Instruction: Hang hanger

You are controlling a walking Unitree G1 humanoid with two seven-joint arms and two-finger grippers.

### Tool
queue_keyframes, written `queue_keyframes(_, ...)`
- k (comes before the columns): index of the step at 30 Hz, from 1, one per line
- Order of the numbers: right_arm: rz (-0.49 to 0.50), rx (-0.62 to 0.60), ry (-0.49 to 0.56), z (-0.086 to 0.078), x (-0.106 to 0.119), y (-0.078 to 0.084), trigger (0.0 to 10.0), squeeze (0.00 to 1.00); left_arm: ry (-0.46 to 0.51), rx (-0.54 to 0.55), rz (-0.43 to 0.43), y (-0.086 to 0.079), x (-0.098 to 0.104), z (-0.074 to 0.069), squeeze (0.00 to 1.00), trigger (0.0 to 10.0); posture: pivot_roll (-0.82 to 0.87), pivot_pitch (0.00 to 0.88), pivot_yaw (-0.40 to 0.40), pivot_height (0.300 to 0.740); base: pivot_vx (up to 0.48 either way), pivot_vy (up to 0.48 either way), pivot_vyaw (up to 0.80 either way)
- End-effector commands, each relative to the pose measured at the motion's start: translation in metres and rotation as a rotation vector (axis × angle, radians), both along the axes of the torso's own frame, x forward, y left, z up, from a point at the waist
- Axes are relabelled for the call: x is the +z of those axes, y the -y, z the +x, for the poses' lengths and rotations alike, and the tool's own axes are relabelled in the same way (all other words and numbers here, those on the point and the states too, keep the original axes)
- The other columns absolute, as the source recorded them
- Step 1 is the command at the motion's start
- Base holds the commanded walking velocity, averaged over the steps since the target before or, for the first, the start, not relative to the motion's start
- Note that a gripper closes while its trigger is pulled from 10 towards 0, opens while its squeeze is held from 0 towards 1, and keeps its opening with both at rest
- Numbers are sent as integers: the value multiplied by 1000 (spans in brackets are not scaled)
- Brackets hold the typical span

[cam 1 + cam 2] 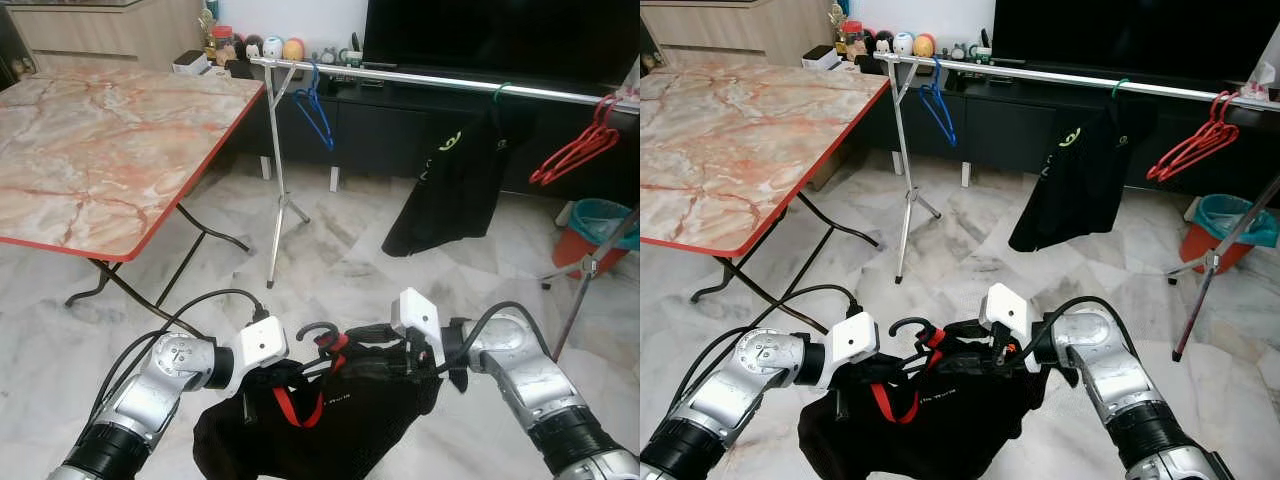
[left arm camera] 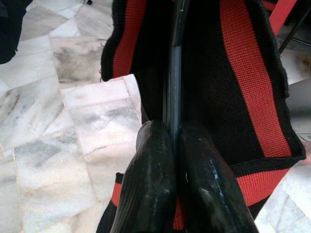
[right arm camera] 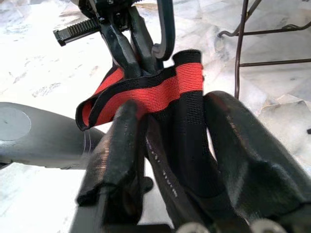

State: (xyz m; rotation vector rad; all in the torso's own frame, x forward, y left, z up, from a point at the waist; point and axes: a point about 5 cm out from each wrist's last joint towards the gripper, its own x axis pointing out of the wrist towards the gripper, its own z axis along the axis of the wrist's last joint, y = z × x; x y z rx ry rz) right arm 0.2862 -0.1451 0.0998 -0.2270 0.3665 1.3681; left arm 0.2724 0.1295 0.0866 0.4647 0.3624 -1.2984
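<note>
Far left: marble-patterned surface (image 1: 90, 140) with a red edge on black folding legs, standing on a pale marble floor (image 1: 330, 260). Behind its far corner, small jars and toy figures (image 1: 250, 45) on a low dark cabinet (image 1: 380, 125).

Near left: left claw (image 1: 287, 372) low in front, fingers (image 2: 160, 179) pressed together and clamped on the thin dark bar of the black hanger (image 1: 315, 332), seen in the left wrist view running up between the two pads against black cloth with red bands.

Near centre: black hanger with its hook curling upward between the two claws, carrying a black garment (image 1: 330, 425) with red trim (image 1: 300, 410) that sags down toward the floor.

Near right of that: right claw (image 1: 385, 350) reaching in from the right, fingers (image 3: 121, 141) open around a bunched fold of the black garment at the red-banded collar, close beside the hanger's hook.

Beyond, across the middle and far right: silver clothes rail (image 1: 440, 80) on a tripod stand (image 1: 280, 190), running from the surface's far corner to the right edge. Hanging on it, from left to right: blue hangers (image 1: 312, 105), a black shirt (image 1: 455, 180) on a green hook, red hangers (image 1: 580, 150).

Far right, on the floor: orange bin (image 1: 590, 235) with a teal liner
</note>
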Motion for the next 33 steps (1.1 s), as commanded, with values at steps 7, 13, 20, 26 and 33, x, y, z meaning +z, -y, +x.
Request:
queue_keyframes(7,-10,16,-32,-3,-7,-1,0,0,35,-4,-19,2,9,5,0,10000,106,0,-13,740,0,0,0)
queue_keyframes(13,-24,9,-31,-3,-9,-1,0,0,35,-8,-17,1,10,4,0,10000,105,0,-12,740,0,0,0)
queue_keyframes(20,-77,-18,-4,2,-8,8,0,0,49,3,-1,-3,10,6,0,10000,100,0,-12,740,0,0,0)
queue_keyframes(26,-133,-45,37,7,-4,16,0,0,59,24,22,-11,8,6,0,10000,100,0,-12,740,0,0,0)
queue_keyframes(33,-216,-62,87,12,1,27,0,0,55,34,65,-22,5,3,0,10000,97,0,-11,740,0,0,0)
